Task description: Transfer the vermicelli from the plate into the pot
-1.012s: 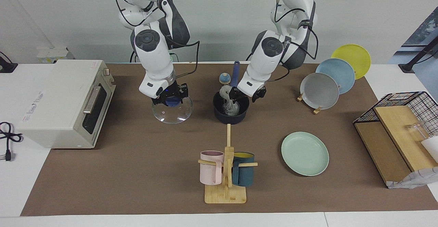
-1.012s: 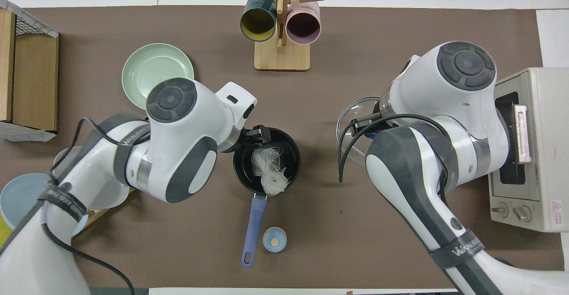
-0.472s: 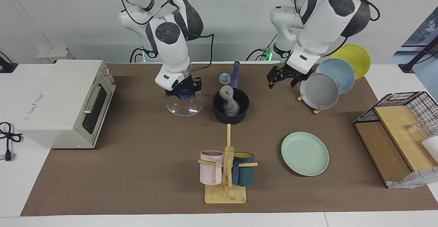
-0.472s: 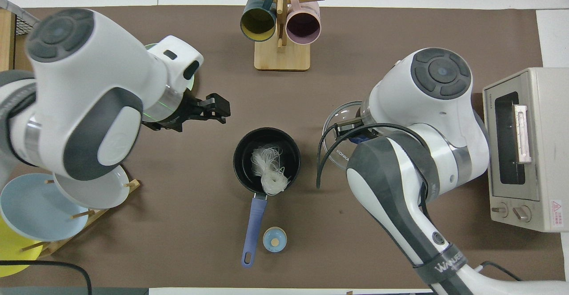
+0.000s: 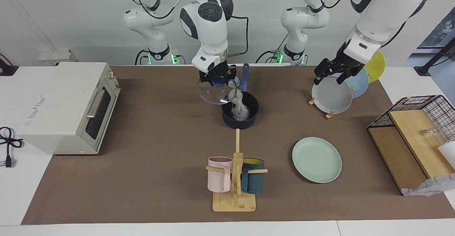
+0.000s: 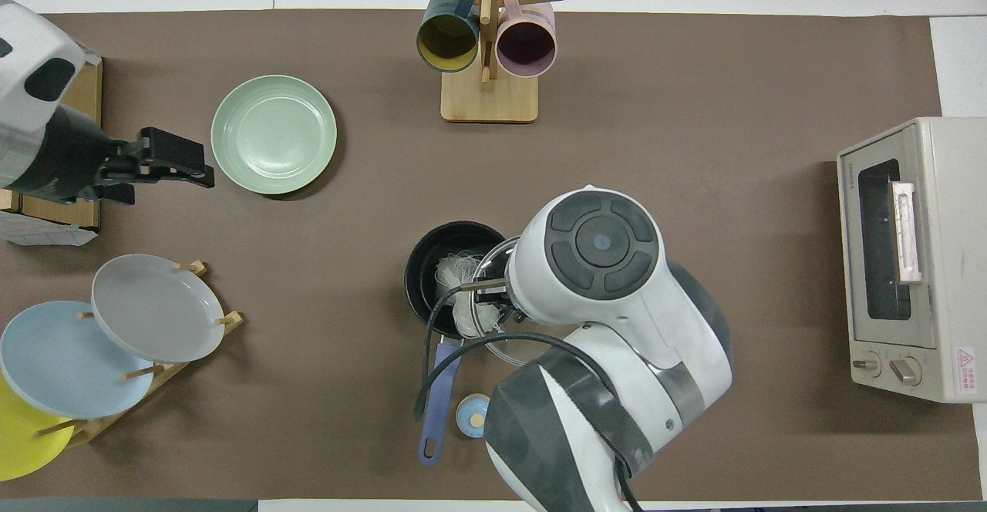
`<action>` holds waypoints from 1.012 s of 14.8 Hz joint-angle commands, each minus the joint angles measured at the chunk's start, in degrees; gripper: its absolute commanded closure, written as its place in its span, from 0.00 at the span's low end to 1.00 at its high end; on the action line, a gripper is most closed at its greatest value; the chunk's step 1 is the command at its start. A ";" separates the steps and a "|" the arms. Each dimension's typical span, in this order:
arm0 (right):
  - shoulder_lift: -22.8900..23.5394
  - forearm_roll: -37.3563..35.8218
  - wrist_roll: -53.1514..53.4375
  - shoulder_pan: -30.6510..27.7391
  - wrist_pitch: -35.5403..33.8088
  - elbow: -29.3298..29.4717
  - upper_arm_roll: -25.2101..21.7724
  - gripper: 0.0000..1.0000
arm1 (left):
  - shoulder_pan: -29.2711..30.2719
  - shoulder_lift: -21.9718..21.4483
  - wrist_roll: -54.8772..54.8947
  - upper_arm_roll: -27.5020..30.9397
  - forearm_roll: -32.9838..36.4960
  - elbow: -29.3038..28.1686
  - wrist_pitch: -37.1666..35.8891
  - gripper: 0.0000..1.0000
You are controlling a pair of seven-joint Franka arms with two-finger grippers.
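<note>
Now we see the right gripper (image 5: pixel 217 76), clamped on a glass lid (image 5: pixel 214 93), moved over the pot (image 5: pixel 240 115); the left gripper (image 5: pixel 333 72), open, has withdrawn above the plate rack (image 5: pixel 321 102); vermicelli (image 5: pixel 239 108) lies in the pot, whose handle (image 6: pixel 436 402) points toward the robots

White vermicelli (image 5: pixel 239 108) lies in the navy pot (image 5: pixel 240 119) with a blue handle; the plate (image 5: pixel 316 160) is mint-green.
</note>
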 commanded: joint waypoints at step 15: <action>1.44 -5.34 5.65 1.77 26.44 -9.33 0.97 1.00 | 4.92 -1.01 11.13 0.04 6.87 -0.22 -1.00 0.00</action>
